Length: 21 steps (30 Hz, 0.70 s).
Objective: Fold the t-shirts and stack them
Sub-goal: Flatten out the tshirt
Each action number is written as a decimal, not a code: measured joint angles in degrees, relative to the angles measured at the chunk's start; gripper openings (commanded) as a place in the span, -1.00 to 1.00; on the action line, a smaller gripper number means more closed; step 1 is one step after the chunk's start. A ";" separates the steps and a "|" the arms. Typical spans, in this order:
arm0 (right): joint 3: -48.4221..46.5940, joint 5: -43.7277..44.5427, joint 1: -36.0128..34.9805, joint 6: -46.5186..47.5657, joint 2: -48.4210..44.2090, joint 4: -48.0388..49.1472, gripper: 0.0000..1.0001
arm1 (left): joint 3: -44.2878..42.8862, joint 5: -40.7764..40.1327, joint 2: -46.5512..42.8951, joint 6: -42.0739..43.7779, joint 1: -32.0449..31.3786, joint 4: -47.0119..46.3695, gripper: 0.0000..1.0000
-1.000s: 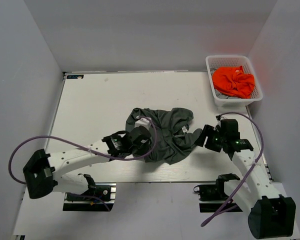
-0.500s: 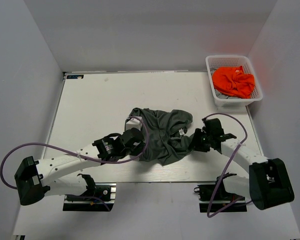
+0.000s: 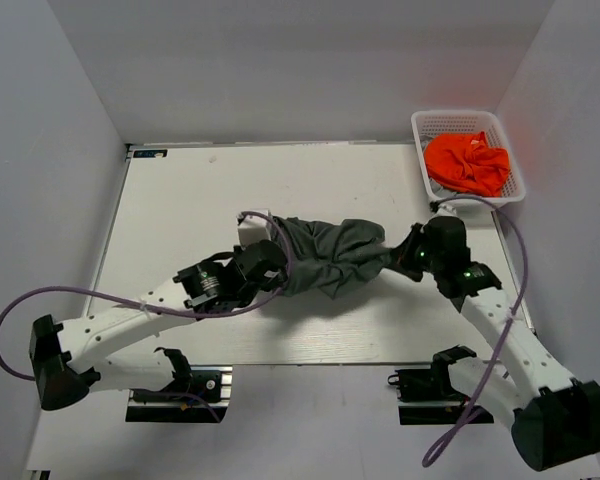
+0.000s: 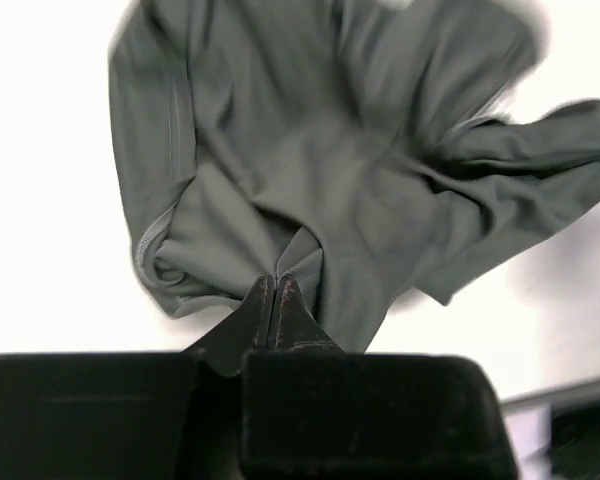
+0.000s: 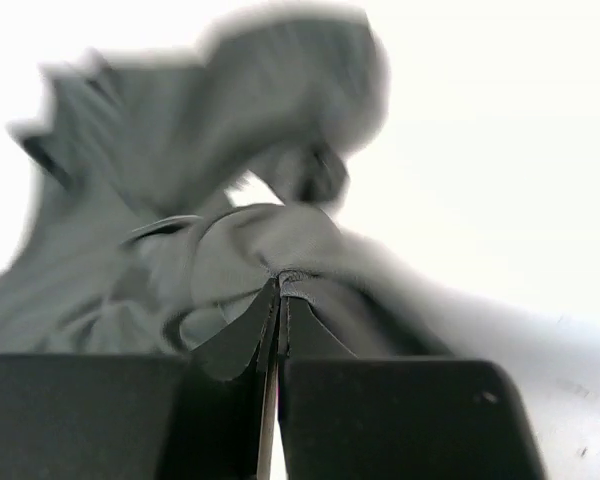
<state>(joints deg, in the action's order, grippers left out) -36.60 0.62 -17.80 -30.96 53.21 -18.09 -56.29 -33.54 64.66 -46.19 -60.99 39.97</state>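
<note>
- White table [image 3: 180, 200], both arms reaching low across it?
- Yes. The left gripper [image 4: 275, 288] and right gripper [image 5: 278, 282] are clamped on the grey shirt [image 3: 330, 255], bunched between them. Beyond the right jaws, the orange shirt [image 3: 467, 162] fills the basket [image 3: 425, 125].

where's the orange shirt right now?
Top view: the orange t-shirt sits bunched inside the white basket at the table's far right corner, beyond the right pincer gripping the grey t-shirt.
</note>
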 measured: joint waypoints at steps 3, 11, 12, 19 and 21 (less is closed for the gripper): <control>-7.78 3.58 0.00 0.04 -3.74 -1.84 -1.00 | -5.49 -5.11 -2.56 -0.02 0.00 0.92 -1.00; -26.23 10.45 0.00 2.43 -8.28 -7.87 -1.00 | -16.00 -13.90 -13.00 6.54 0.00 -2.64 -1.00; -28.44 10.75 -0.04 2.86 -8.28 -8.79 -1.00 | -16.31 -13.88 -14.21 8.02 -0.11 -3.67 -1.00; -40.37 10.54 -0.24 6.12 -8.61 -12.70 -1.00 | -17.75 -4.39 -20.31 19.61 -0.09 -11.23 -1.00; -44.26 9.92 -0.24 7.02 -8.50 -13.62 -1.00 | -20.02 -0.72 -20.46 21.84 0.09 -11.96 -1.00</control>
<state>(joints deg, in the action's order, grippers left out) -80.86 10.55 -18.04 -23.94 44.71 -31.70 -76.31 -34.26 44.21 -24.36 -60.90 28.01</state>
